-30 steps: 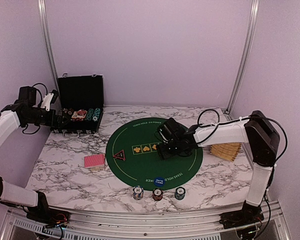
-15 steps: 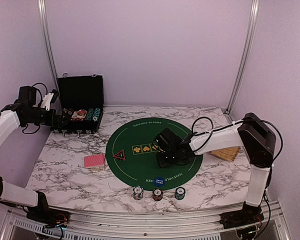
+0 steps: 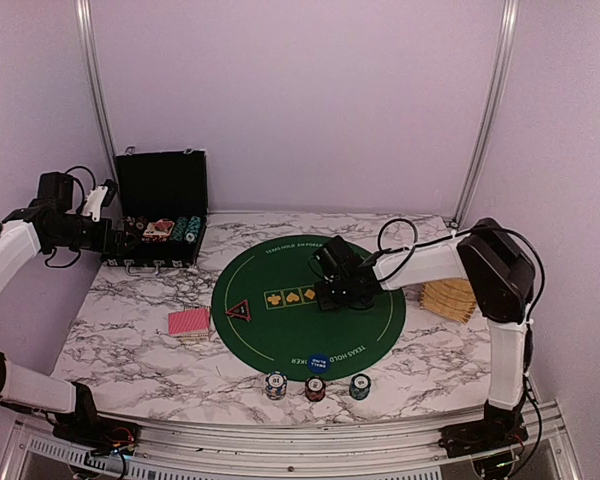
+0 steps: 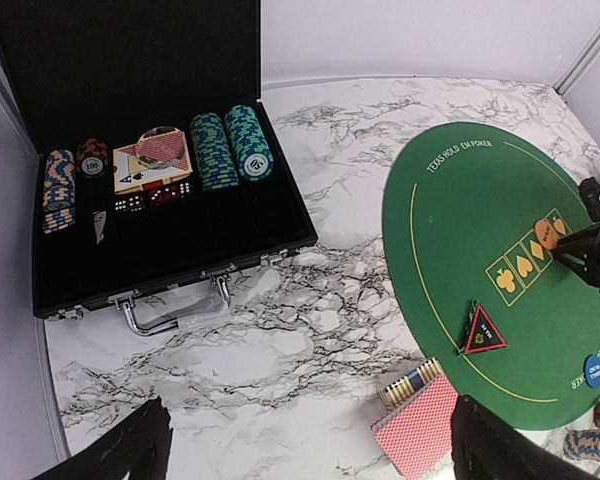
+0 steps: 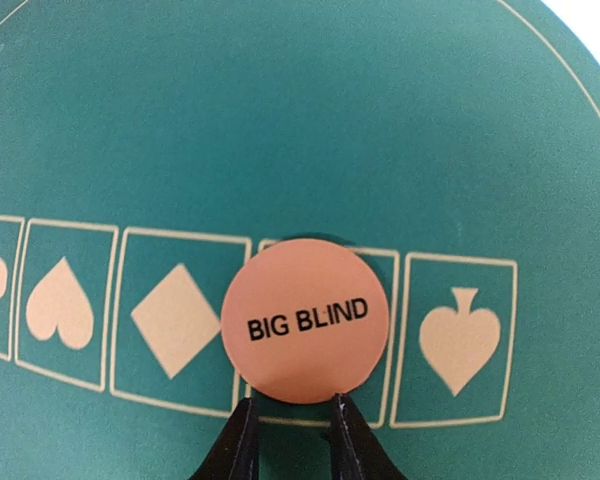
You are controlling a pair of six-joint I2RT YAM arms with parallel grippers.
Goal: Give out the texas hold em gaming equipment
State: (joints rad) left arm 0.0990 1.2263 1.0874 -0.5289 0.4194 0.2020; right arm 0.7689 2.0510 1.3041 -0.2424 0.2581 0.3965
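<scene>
Marble bench (image 3: 130, 340) carries a round green felt mat (image 3: 280, 335) printed with a gold ring, lettering and a row of suit boxes. Black hinged case (image 3: 160, 190) is at the far left with its lid up, holding rows of striped chips (image 4: 230, 148), loose cards and red dice. Tan slatted wooden object (image 3: 452, 298) lies on the bench just right of the mat. Left claw (image 4: 310, 445) is spread wide, holds nothing, and hangs above the bench near the case front. Red-backed card deck (image 3: 189, 322) lies flat on the bench just left of the mat. Red-rimmed black triangle (image 3: 239, 311) sits at the mat's left edge. Three stacks of stripe-edged poker chips (image 3: 314, 388) form a row on the bench just off the mat's near edge: blue-white, red, green. Blue button disc (image 3: 318, 363) is on the mat's near rim, just beyond the middle stack. Orange button disc (image 5: 306, 320) is plain matte with black "BIG BLIND" print and covers the suit box between diamond and spade. Right claw (image 5: 290, 415) is low over the mat centre with its fingers drawn close. Both tips touch the disc's near edge, and the gap between them is narrower than the disc. Cannot tell whether the disc is pinched.
</scene>
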